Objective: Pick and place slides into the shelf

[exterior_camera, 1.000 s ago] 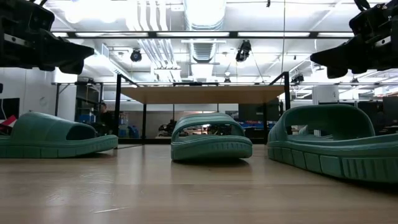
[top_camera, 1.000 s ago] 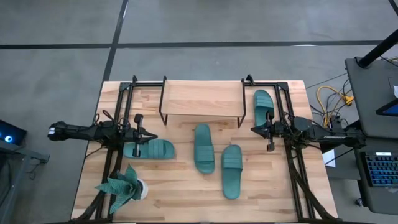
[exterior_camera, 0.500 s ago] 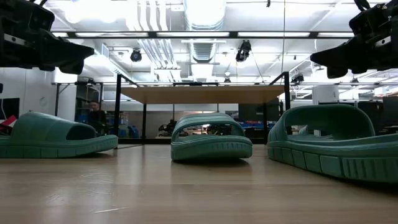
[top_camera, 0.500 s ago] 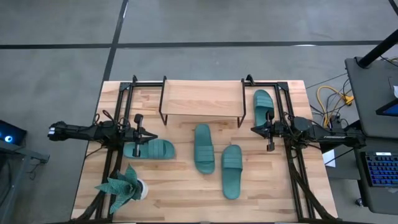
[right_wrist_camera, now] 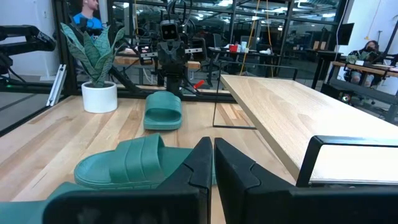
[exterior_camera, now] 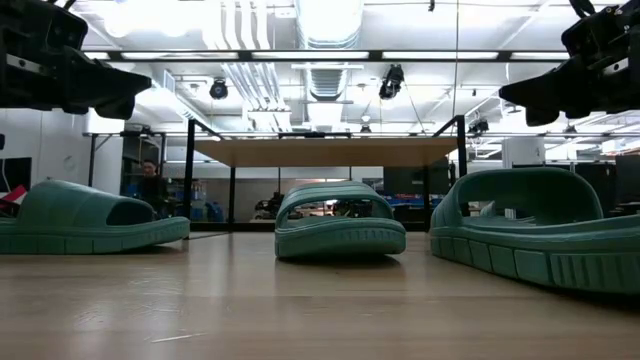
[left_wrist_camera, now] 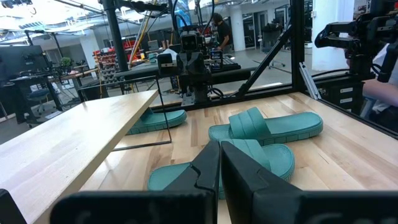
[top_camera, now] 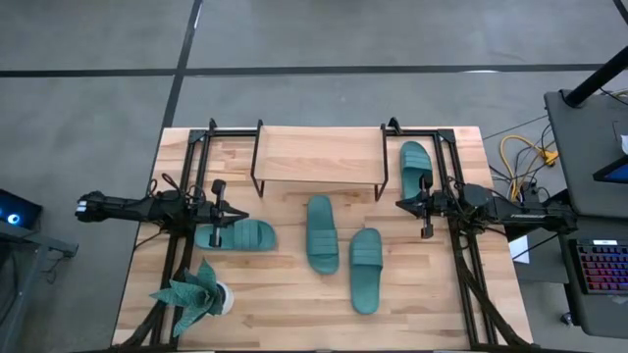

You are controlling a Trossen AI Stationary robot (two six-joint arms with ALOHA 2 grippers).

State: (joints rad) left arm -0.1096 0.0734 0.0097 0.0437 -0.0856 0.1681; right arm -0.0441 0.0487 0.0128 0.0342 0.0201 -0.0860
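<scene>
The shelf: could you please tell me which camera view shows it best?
The high view: the shelf shows its whole top board at the table's far edge, with no slide on it. The low view shows only the board's edge and legs; each wrist view shows one end of the board slanting away.

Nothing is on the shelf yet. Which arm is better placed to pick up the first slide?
Probably the left. The left gripper, fingers shut, hangs right over the teal-green rubber slide lying crosswise. The right gripper, also shut, sits beside the slide by the light-wood shelf, near its heel, less directly above it.
</scene>
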